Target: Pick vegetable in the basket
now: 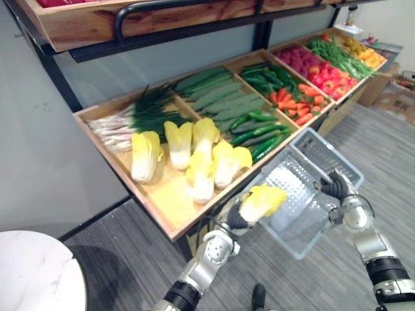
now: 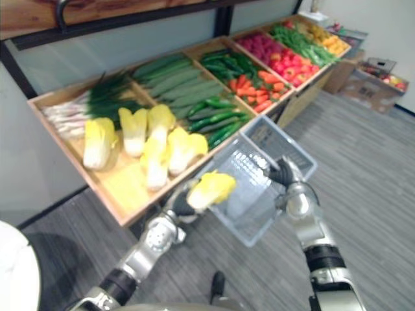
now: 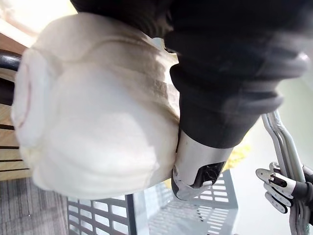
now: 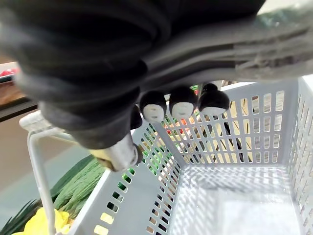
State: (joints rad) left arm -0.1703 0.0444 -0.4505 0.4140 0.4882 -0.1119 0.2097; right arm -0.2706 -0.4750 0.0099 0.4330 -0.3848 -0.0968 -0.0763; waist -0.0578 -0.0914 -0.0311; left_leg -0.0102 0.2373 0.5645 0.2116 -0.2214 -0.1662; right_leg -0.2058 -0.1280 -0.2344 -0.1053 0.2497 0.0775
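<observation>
Transfer step: the left robot hand [image 1: 235, 217], curled round a cabbage [image 1: 261, 201], hovers at the 9 o'clock rim of the basket [image 1: 295, 223]. The right robot hand [image 1: 336, 186] clasps its handle [image 4: 35, 166]. The next move probably calls for carrying the cabbage inward, then releasing it.

Held the yellow-leaved, white-stemmed napa cabbage [image 1: 262, 201] in the left hand [image 1: 233, 217], by the left rim of the pale perforated plastic basket [image 1: 337, 159]. Gripped that basket's handle in the right hand [image 1: 336, 186]. Found, behind both, the slanted wooden produce shelf [image 1: 165, 201]. Had more yellow cabbages [image 1: 188, 152] in its left bin with green scallions [image 1: 139, 116] behind them, long green cucumbers [image 1: 217, 94] in the next bin rightward, and orange carrots [image 1: 298, 100] further right.
</observation>
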